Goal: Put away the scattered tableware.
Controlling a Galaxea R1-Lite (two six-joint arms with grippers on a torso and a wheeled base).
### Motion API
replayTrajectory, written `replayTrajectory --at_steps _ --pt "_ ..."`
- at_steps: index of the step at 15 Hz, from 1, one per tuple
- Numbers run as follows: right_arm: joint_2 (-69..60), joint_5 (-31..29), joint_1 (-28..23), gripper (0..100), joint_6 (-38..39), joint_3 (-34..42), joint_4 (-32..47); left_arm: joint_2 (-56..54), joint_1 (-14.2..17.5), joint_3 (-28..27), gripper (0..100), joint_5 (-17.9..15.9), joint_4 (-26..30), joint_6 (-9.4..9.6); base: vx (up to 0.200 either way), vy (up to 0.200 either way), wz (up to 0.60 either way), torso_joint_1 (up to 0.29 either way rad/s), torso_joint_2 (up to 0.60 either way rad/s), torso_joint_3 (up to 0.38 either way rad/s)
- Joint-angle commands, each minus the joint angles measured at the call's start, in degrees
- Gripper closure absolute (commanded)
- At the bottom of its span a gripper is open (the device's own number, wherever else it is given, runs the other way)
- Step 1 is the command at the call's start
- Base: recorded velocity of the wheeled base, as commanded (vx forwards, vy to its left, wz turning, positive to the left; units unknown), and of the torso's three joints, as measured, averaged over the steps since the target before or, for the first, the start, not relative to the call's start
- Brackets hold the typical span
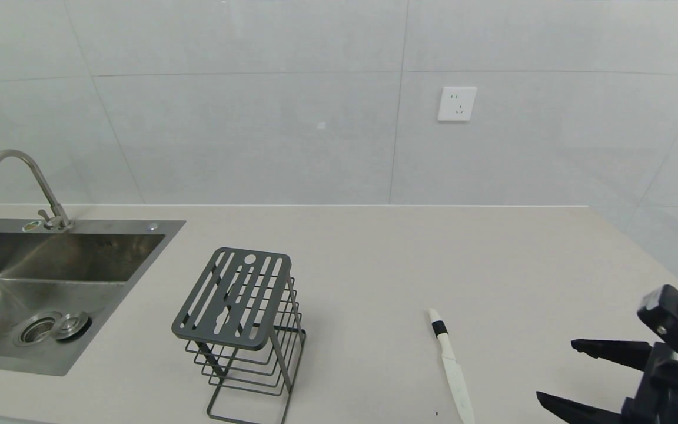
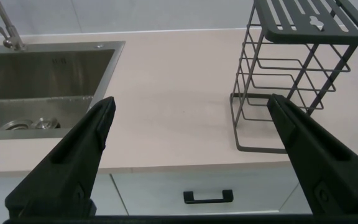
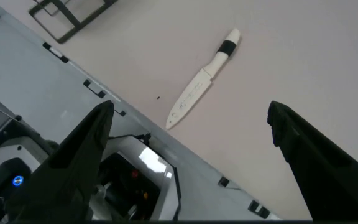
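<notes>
In the head view, a pale beige countertop (image 1: 492, 259) carries a white knife with a black band round its handle (image 1: 449, 365). It lies flat at the near right with its blade pointing toward the near edge. It is well apart from the dark grey metal rack with a slotted top plate and wire legs (image 1: 239, 330), which stands upright to its left. Farther left is the stainless steel sink (image 1: 80, 225). The right gripper (image 1: 557, 372) sits low to the right of the knife, fingers spread and empty, tips pointing left toward it. Nothing is grasped, so the step in hand looks like the approach to the knife. The next move would call for bringing the fingers astride the handle rather than the thin blade, closing, then lifting and turning the blade down into a slot of the rack. In the left wrist view, the left gripper (image 2: 190, 106) is spread wide and holds nothing. It is poised off the counter's near edge, facing the bare stretch between sink (image 2: 55, 45) and rack (image 2: 303, 62), with a black drawer handle (image 2: 207, 197) below. In the right wrist view, the right gripper (image 3: 190, 109) hangs over the counter's near edge with its fingers apart. The knife (image 3: 204, 78) lies untouched beyond them, and a corner of the rack's base (image 3: 67, 12) is farther off.
</notes>
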Motion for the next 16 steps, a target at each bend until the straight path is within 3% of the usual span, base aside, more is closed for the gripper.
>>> replayTrajectory --at_steps 1,4,8,10,11,16 --pt "7.32 -0.93 3.44 0 0.58 -4.12 -0.12 0.07 0.0 0.0 0 0.1 -0.11 0.06 0.0 0.0 0.0 0.0 0.0 0.0" --pt "13.3 -1.28 6.07 0 7.87 -9.13 -0.12 0.07 0.0 0.0 0 0.36 -0.11 0.06 0.0 0.0 0.0 0.0 0.0 0.0" --pt "21.91 -6.82 11.52 0 15.34 -14.75 -0.38 0.07 0.0 0.0 0 0.45 -0.11 0.15 0.0 0.0 0.0 0.0 0.0 0.0" --pt "26.13 -10.95 14.69 0 21.32 -17.92 -0.38 0.07 0.0 0.0 0 0.45 -0.11 0.15 0.0 0.0 0.0 0.0 0.0 0.0" --pt "29.12 -16.57 15.92 0 24.04 -19.94 -0.29 0.07 0.0 0.0 0 0.45 -0.02 0.15 0.0 0.0 0.0 0.0 0.0 0.0" --pt "30.17 -20.97 16.18 0 26.77 -17.39 0.94 0.07 0.0 0.0 0 0.45 -0.11 0.15 0.0 0.0 0.0 0.0 0.0 0.0"
